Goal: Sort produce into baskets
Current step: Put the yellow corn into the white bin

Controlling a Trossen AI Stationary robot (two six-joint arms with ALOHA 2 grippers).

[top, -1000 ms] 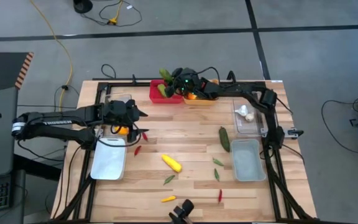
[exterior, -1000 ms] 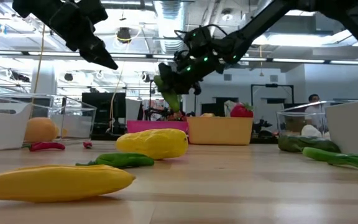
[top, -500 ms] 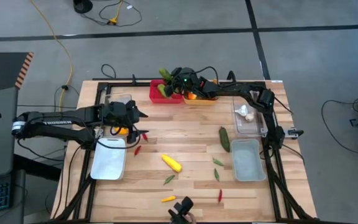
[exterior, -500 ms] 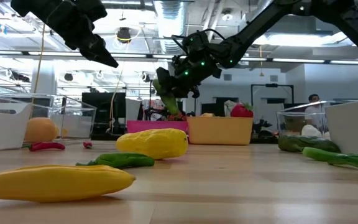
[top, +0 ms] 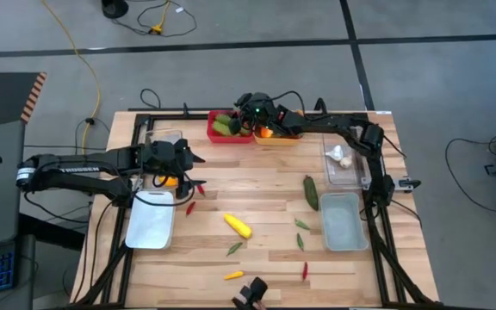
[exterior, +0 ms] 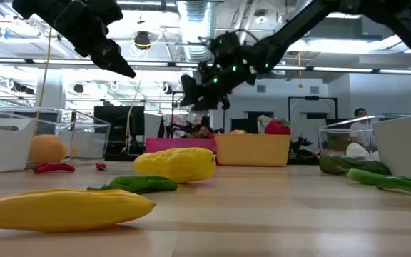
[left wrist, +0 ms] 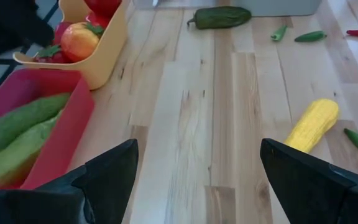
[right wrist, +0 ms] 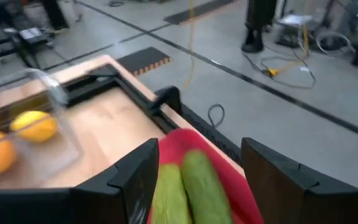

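Nearest the table's front edge lie a small orange piece (top: 232,275) and a red chili (top: 305,270). Farther in, a yellow corn (top: 238,226) lies mid-table, with a dark green pepper to its right. The left gripper (top: 189,157) hangs over the left side, near a clear tub (top: 164,138), jaws released and empty. At the far edge, the right gripper (top: 239,110) hangs over the red bin (top: 214,136), jaws apart, empty; two green cucumbers (right wrist: 185,180) lie in that bin, beside the yellow bin (left wrist: 107,62).
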